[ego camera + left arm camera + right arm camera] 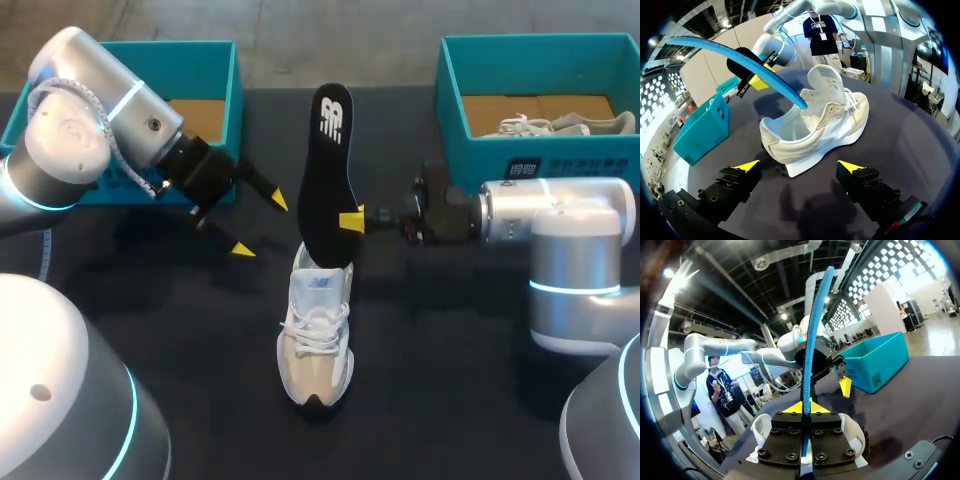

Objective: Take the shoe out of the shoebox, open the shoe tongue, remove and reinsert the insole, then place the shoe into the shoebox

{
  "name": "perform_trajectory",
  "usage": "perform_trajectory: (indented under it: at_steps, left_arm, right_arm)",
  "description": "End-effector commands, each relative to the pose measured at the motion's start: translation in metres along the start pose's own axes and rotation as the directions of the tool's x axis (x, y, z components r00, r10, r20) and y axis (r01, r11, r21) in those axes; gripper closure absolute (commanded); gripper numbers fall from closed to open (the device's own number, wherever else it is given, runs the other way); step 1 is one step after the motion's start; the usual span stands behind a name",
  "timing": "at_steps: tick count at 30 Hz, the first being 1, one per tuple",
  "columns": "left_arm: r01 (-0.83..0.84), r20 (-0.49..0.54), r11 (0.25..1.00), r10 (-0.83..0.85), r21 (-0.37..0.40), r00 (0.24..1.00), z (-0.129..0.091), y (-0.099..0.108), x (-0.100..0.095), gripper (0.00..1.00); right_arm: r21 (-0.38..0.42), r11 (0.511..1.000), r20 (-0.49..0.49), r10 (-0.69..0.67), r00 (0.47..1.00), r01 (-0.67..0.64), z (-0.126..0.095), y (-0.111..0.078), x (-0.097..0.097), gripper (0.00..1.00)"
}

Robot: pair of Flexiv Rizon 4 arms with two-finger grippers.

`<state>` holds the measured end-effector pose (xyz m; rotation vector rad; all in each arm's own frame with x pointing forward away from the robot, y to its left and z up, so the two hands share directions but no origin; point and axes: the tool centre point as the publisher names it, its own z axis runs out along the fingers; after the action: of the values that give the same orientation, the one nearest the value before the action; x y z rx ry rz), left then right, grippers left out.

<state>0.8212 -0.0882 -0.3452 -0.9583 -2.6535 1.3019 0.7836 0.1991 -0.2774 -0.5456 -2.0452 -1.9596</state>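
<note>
Insole (328,170) lower end is in view just over shoe (316,335) opening. Right gripper (353,222) is clamping insole mid-frame. Left gripper (260,225) is hovering agape, left of centre.

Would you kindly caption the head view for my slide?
Right tool holds the black insole upright over the white shoe; left tool hovers open beside it.

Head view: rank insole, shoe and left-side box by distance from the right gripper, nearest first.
1. insole: clamped upright in the right gripper.
2. shoe: on the table just below, the insole's lower end at its opening.
3. left-side box: at the table's far left corner, beyond the left gripper.
</note>
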Motion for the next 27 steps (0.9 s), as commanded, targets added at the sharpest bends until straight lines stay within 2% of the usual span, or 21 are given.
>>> perform_trajectory:
  at_steps: [1, 10, 27]
  left_arm:
    - [0.000, -0.001, 1.000, 0.000, -0.003, 1.000, 0.000, 0.000, 0.000, 0.00]
    - [0.000, -0.001, 1.000, 0.000, -0.003, 1.000, 0.000, 0.000, 0.000, 0.00]
    - [0.000, -0.001, 1.000, 0.000, -0.003, 1.000, 0.000, 0.000, 0.000, 0.00]
  right_arm:
    - [-0.001, 1.000, 0.003, -0.002, 1.000, 0.002, -0.001, 0.001, 0.000, 1.00]
    - [0.004, 1.000, -0.015, 0.000, 1.000, 0.000, 0.010, 0.000, -0.005, 1.00]
    - [0.008, 1.000, -0.007, 0.019, 1.000, -0.018, 0.015, -0.001, -0.011, 1.00]
